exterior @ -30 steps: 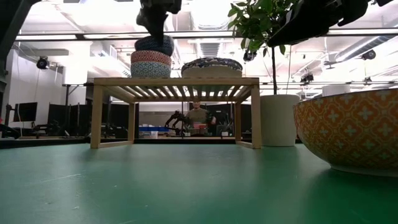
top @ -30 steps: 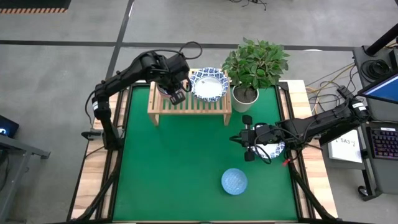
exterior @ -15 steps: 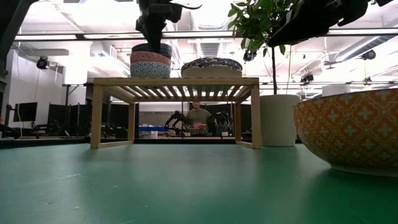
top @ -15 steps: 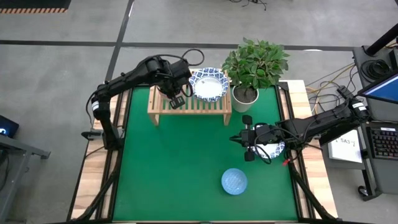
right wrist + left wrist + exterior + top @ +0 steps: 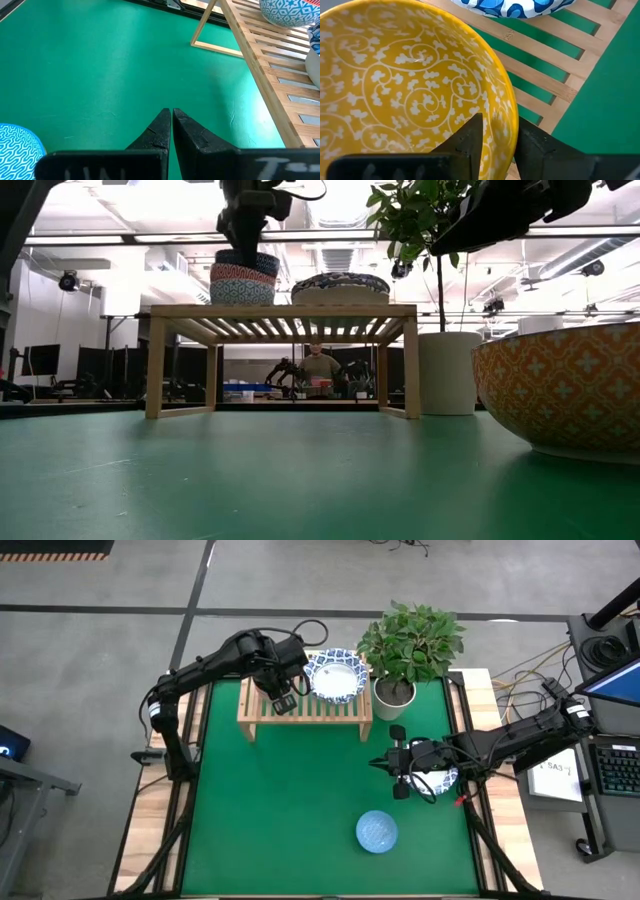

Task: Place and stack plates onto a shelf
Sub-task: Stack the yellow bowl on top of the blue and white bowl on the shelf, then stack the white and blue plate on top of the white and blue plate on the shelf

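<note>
The light-wood shelf (image 5: 305, 708) stands at the table's far side. On its left end is a stack of small bowls (image 5: 243, 280). The top one is yellow inside with white scrolls (image 5: 395, 85). My left gripper (image 5: 283, 692) is over this stack, opening at the yellow bowl's rim. Wide white plates with blue rims (image 5: 335, 677) lie stacked on the shelf's right part. My right gripper (image 5: 385, 766) is shut and empty, above the table's right side, beside an orange patterned bowl (image 5: 560, 390). A light blue bowl (image 5: 377, 831) rests on the green mat near the front. My left gripper straddles the yellow bowl's rim (image 5: 506, 125), one finger (image 5: 470, 142) inside the bowl and one (image 5: 535, 147) outside. The fingers come from above, pointing down. The bowl sits upright, nested on the stack on the shelf.
A white pot with a leafy plant (image 5: 395, 692) stands just right of the shelf. Open green mat (image 5: 290, 800) lies between the shelf and the front edge. A person (image 5: 320, 366) sits in the room behind, seen under the shelf.
My left gripper has gone down a little with the yellow bowl. The bowl, held just above the stack a second ago, now sits nested on it. My right arm has kept still.
</note>
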Action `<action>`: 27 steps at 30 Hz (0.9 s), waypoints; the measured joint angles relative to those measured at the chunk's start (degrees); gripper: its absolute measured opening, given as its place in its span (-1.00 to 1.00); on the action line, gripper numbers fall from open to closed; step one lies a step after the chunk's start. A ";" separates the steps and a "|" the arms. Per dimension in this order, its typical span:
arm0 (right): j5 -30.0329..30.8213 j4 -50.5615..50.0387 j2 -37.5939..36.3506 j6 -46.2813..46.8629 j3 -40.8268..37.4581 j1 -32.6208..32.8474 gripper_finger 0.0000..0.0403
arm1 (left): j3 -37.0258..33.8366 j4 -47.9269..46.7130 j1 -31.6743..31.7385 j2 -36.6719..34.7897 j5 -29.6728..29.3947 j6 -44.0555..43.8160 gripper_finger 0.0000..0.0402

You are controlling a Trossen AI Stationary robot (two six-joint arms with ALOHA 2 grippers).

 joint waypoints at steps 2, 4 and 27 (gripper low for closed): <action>-0.02 0.00 0.00 0.00 0.00 -0.01 -0.95 | 0.00 0.00 0.00 -0.03 -0.02 0.60 -0.58; -0.02 0.00 0.00 0.00 0.00 -0.01 -0.95 | 0.00 -0.04 0.00 -0.28 -0.02 0.94 -0.54; 0.00 0.07 0.00 0.00 -0.37 0.01 -0.95 | 5.35 0.40 -0.33 -4.72 -1.64 0.49 -0.42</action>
